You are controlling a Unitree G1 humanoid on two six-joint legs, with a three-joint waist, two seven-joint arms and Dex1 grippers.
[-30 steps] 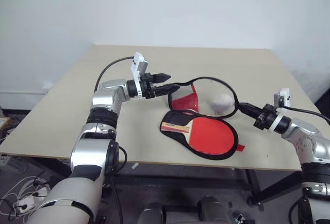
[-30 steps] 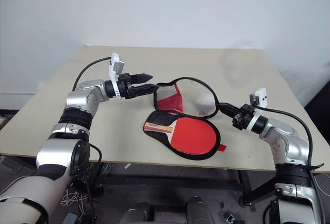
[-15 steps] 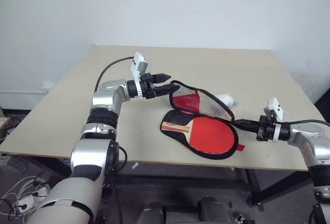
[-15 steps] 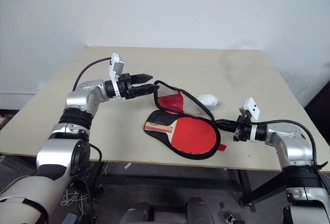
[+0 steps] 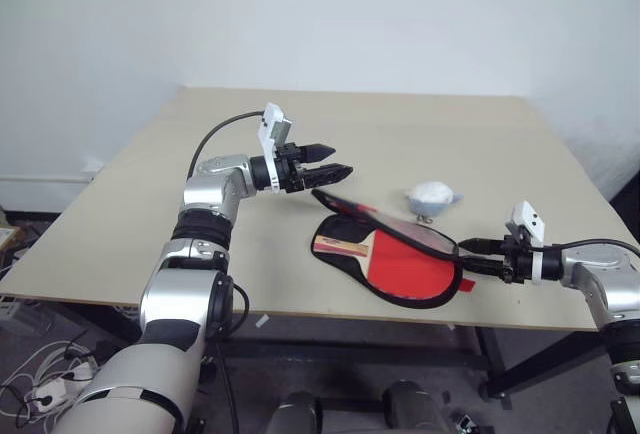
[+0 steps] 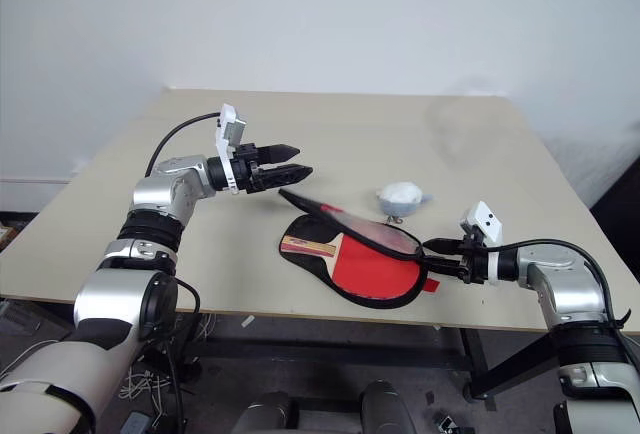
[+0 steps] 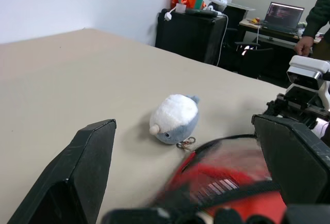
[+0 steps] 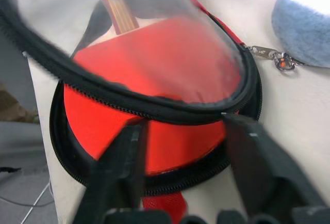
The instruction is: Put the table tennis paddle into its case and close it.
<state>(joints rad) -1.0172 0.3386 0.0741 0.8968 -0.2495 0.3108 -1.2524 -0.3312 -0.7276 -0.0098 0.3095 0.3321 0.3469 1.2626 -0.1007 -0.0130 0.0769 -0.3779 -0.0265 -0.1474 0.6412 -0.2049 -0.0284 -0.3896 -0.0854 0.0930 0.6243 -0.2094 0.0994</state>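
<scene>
The round red rubber-faced table tennis paddle point(image 5: 400, 257) with its short striped wooden handle lies inside the lower half of the paddle-shaped black fabric case point(image 5: 352, 268), just right of centre in the left eye view, near the front edge of the pale beige surface point(image 5: 140, 214). The case's lid flap point(image 5: 385, 220), black-piped with a clear plastic panel, hangs half-lowered over the paddle, tilted, its far end higher at centre frame.

The right gripper point(image 5: 476, 257), at the lower right, has its jaws spread. In the right wrist view its two black fingers point(image 8: 121, 172) straddle the flap's rim without pinching it. The left gripper point(image 5: 331, 160), left of centre and above the case, has its jaws spread wide and holds nothing.

The main risk, as I judge it, is that the flap is unsupported: it may settle crooked, so the zipper edges do not meet around the rim. The handle end could also sit off the narrow neck of the case and block the closing. A push from either gripper might slide the whole light case across the surface, or off the near edge. The small white and grey-blue plush keychain point(image 5: 431, 195), just above and right of the case, lies close enough for its metal ring to catch in the seam.
</scene>
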